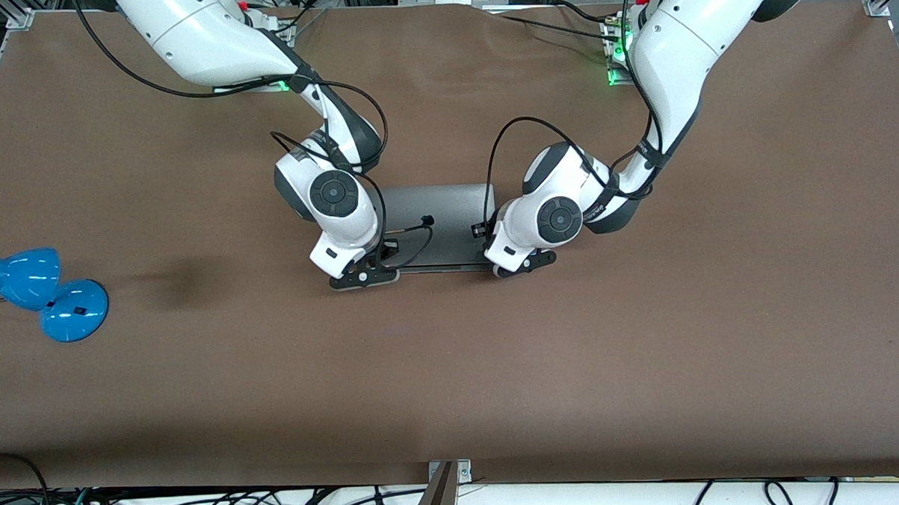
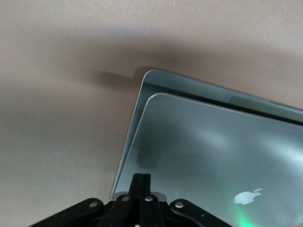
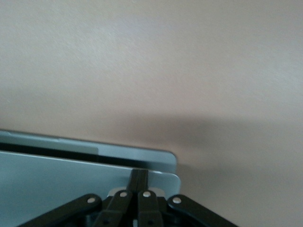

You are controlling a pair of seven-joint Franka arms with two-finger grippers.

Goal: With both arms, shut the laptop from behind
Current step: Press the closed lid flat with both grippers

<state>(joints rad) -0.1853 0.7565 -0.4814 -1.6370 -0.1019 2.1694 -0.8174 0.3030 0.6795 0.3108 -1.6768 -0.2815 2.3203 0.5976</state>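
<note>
The space-grey laptop [image 1: 437, 215] lies at the table's middle with its lid lowered almost flat; a narrow dark gap shows between lid and base. My left gripper [image 1: 521, 263] is shut, its fingertips resting on the lid near the corner toward the left arm's end. In the left wrist view the shut gripper [image 2: 141, 182] touches the lid [image 2: 213, 142] beside the apple logo [image 2: 248, 196]. My right gripper [image 1: 364, 278] is shut on nothing, on the lid's corner toward the right arm's end. The right wrist view shows that gripper [image 3: 138, 177] on the lid [image 3: 57, 175].
A blue desk lamp [image 1: 40, 293] lies on the brown table [image 1: 647, 335] at the right arm's end, well away from the laptop. Black cables hang from both wrists over the lid. Loose cables run along the table's edge nearest the front camera.
</note>
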